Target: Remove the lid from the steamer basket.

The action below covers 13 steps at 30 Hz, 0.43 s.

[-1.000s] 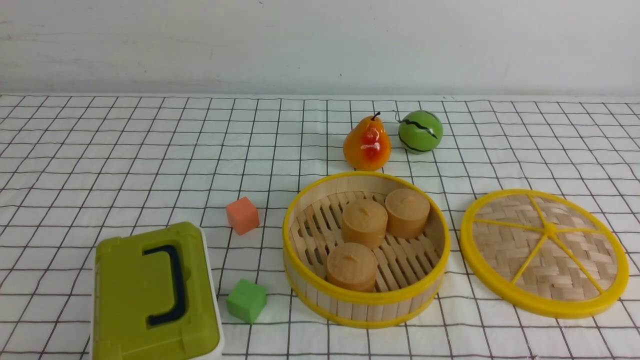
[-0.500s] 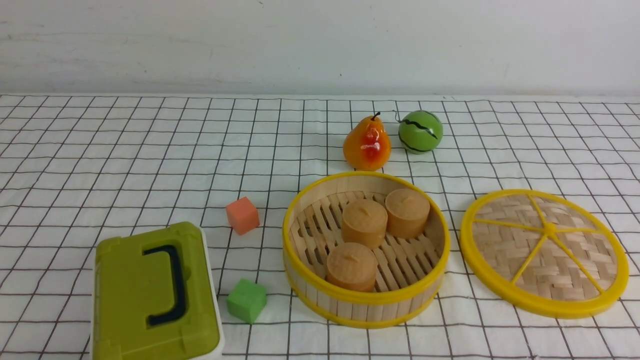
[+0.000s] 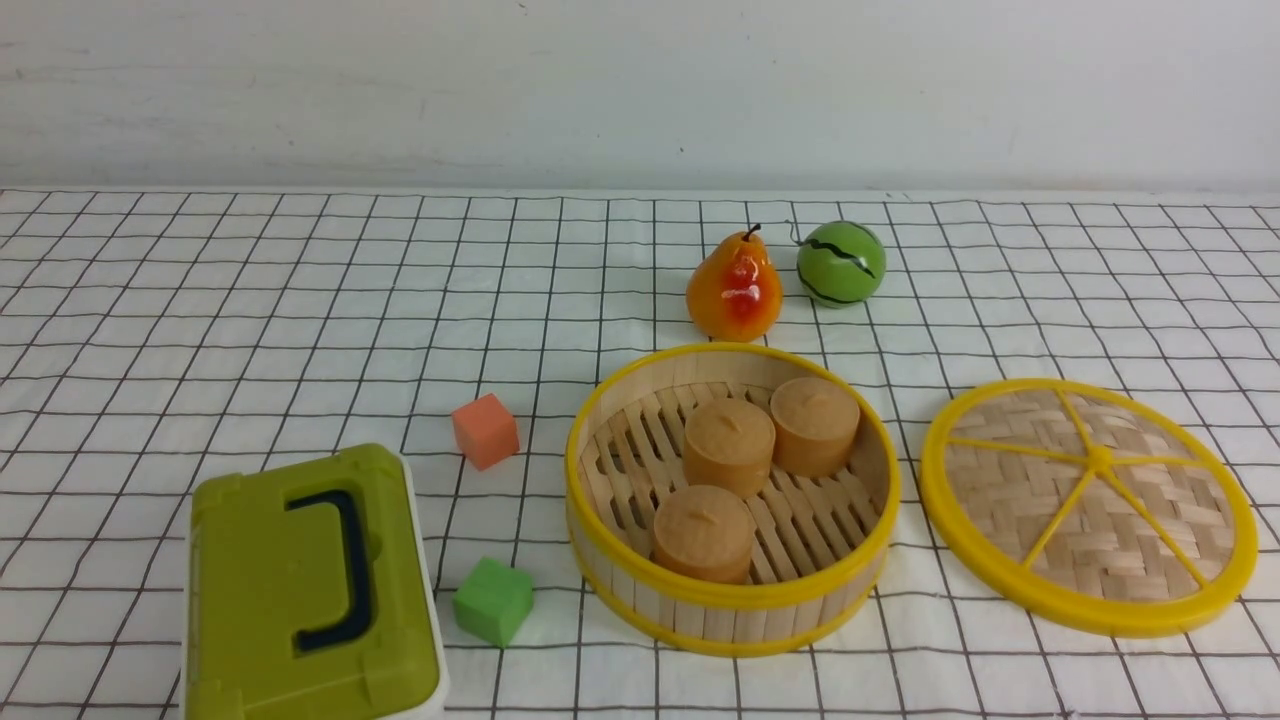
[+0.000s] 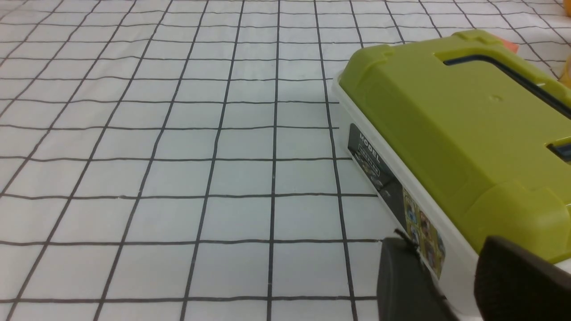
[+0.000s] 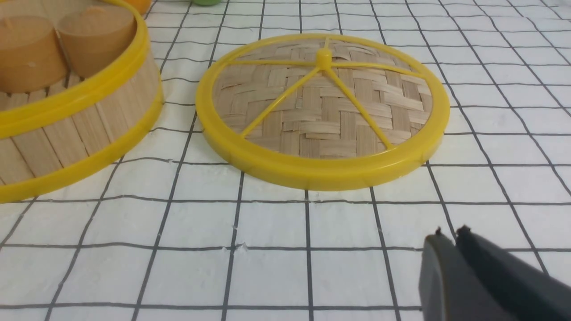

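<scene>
Front view: steamer basket (image 3: 735, 608) holds three small buns (image 3: 729, 447).

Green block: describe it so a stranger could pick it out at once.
Find the round steamer basket in the front view, then the olive box to its left. The block sits on the grid cloth between them. It is plain green, unlike the orange block beyond it.
</scene>
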### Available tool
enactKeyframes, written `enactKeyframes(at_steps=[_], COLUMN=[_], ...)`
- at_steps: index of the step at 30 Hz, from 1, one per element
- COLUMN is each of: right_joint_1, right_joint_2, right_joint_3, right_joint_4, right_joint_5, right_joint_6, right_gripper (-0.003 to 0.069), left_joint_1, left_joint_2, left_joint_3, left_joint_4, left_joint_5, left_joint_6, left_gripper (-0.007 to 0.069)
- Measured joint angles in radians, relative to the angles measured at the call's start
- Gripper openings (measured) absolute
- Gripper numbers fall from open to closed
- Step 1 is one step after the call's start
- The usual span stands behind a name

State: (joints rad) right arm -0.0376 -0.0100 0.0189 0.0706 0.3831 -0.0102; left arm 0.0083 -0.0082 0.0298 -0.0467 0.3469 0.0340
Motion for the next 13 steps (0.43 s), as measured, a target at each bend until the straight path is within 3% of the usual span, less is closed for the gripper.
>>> enactKeyframes(at_steps=[13], right_joint_1=[0.000], right_joint_2=[0.000], right_joint_3=[0.000], right_joint_4=[0.000], right_joint_5=[0.000], right_joint_6=[0.000], right_gripper=[0.0057], left_joint_1=[0.000], left_joint_2=[0.000], left_joint_3=[0.000], left_joint_4=[0.000], left_joint_5=[0.000], left_joint_6=[0.000], left_gripper=[0.0239])
